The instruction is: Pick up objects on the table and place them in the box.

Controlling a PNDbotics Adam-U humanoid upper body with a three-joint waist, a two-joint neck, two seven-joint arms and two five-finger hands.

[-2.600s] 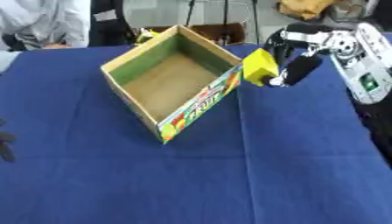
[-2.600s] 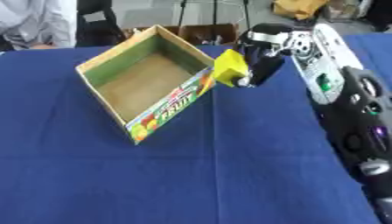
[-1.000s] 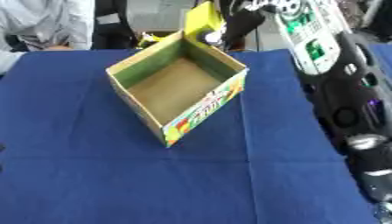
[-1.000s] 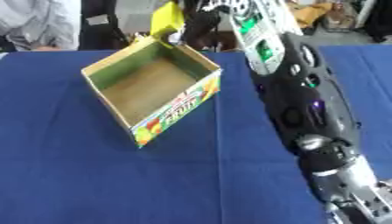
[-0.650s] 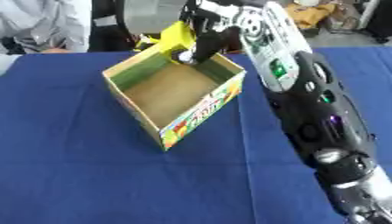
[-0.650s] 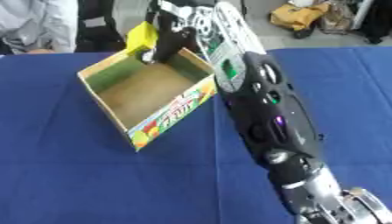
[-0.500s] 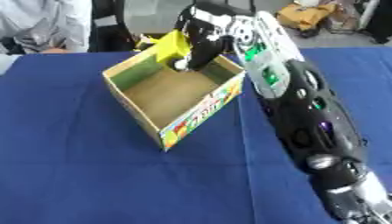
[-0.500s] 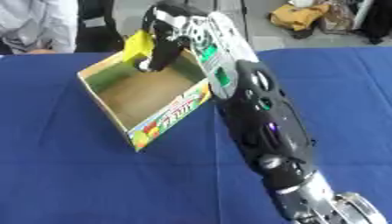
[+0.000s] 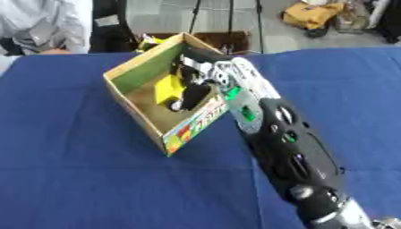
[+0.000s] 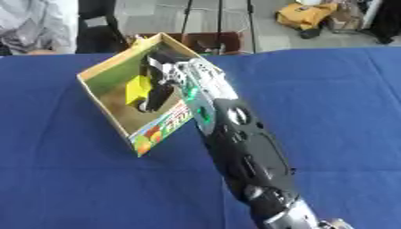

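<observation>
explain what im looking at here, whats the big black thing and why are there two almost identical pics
The big black thing is a humanoid robot's right arm, driven by a person. Both pictures come from a stereo camera in its head, looking down: one per eye, hence nearly identical. On the blue table sits an open cardboard box with fruit printing on one side. The right hand reaches inside the box, fingers curled round a yellow object; I cannot tell what that object is. The job is putting table items into the box, so this looks like the placing step. The left hand is not visible.

Bright even overhead light, soft shadows, slight overall blur, no glare.
</observation>
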